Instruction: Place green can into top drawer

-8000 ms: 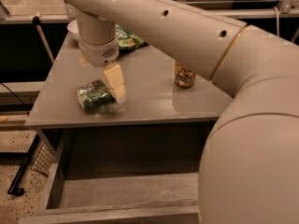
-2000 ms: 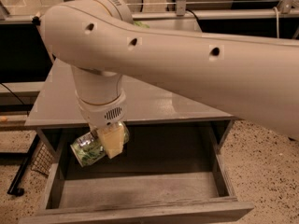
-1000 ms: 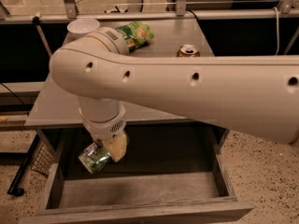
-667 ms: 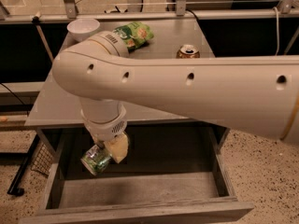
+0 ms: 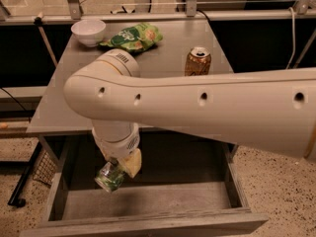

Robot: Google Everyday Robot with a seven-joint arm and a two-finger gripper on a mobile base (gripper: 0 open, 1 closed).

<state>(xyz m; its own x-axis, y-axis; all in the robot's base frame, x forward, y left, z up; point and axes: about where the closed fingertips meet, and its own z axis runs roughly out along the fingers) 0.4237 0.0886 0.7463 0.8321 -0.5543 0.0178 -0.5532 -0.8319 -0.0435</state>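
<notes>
1. Setting: speckled floor and a grey table (image 5: 59,117) in the middle of the frame. The top drawer (image 5: 148,225) is pulled open along the bottom edge.
2. Upper left: a white bowl (image 5: 89,31) on the far corner of the table.
3. Lower left of centre: the gripper (image 5: 118,171) hangs below the table's edge, over the left part of the open drawer. Its fingers (image 5: 131,163) are closed round the green can (image 5: 109,177).
4. The green can is tilted, held just above the drawer bottom; whether it touches cannot be told.
5. Upper centre: a green chip bag (image 5: 132,37), lying just beside the bowl.
6. Right of centre: a gold-brown can (image 5: 198,61), upright on the table.
7. Centre to right edge: the robot arm (image 5: 222,112) crosses the frame and hides the table's near right part.
8. Progress: the can is lifted and carried inside the drawer's outline. Left to do, by judgement: lower it, let go and draw the arm out.
9. Containers: nothing shows on the visible drawer bottom or inside the bowl.
</notes>
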